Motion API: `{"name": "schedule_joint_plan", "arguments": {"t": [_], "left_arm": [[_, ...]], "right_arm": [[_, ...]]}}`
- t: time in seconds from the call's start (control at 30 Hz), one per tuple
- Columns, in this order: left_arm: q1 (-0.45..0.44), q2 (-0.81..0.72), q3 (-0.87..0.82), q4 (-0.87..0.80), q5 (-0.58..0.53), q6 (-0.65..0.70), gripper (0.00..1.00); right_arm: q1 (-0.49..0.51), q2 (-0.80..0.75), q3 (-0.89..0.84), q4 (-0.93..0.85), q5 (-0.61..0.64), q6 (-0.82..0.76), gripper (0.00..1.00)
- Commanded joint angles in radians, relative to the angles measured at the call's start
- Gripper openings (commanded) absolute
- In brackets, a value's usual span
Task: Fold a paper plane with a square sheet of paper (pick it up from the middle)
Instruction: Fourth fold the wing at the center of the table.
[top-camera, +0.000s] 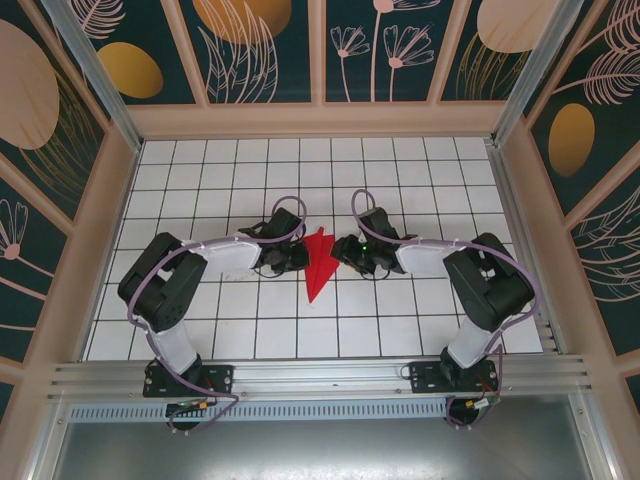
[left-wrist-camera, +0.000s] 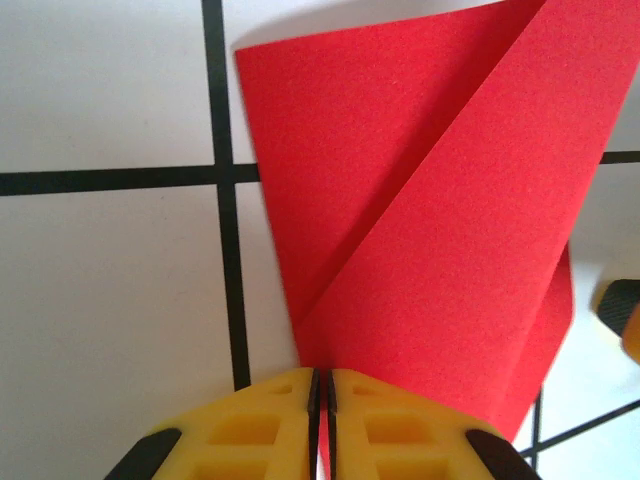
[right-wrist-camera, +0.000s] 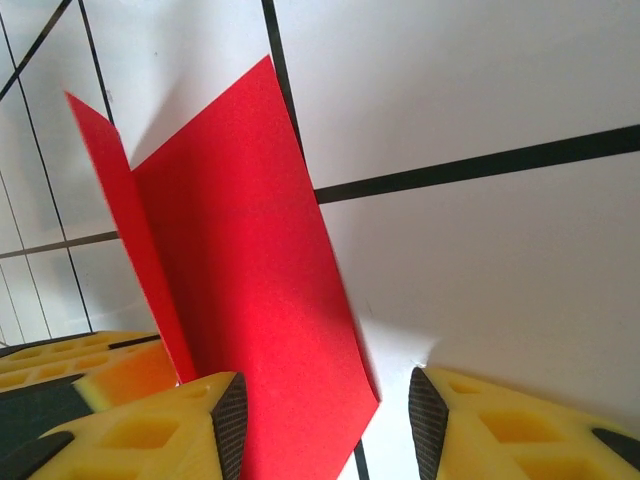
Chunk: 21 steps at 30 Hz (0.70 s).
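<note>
Centrally on the tabletop (top-camera: 420, 180), clamping the paper plane (top-camera: 319, 262) in the left jaws, straddling it with right jaws apart.

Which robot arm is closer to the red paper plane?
Left. The left end effector is shut on the paper plane; the right end effector straddles its other side, open.

The white gridded table (top-camera: 400, 330) lies bare toward the back and along the near edge. At the centre, the red paper plane (top-camera: 319, 262) stands between the left gripper (top-camera: 299, 258) and the right gripper (top-camera: 341, 251), blocking passage there. Wooden side walls (top-camera: 105, 245) hem the table.
</note>
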Motion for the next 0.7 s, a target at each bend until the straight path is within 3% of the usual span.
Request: {"name": "schedule_joint_plan", "arguments": {"t": [0.0, 0.67], "left_arm": [[0.008, 0.025, 0.014, -0.016, -0.001, 0.026, 0.14], [0.008, 0.042, 0.004, 0.000, 0.024, 0.024, 0.16]], "right_arm": [[0.011, 0.025, -0.011, 0.040, -0.027, 0.020, 0.49], [0.018, 0.043, -0.030, 0.119, -0.064, 0.052, 0.39]]}}
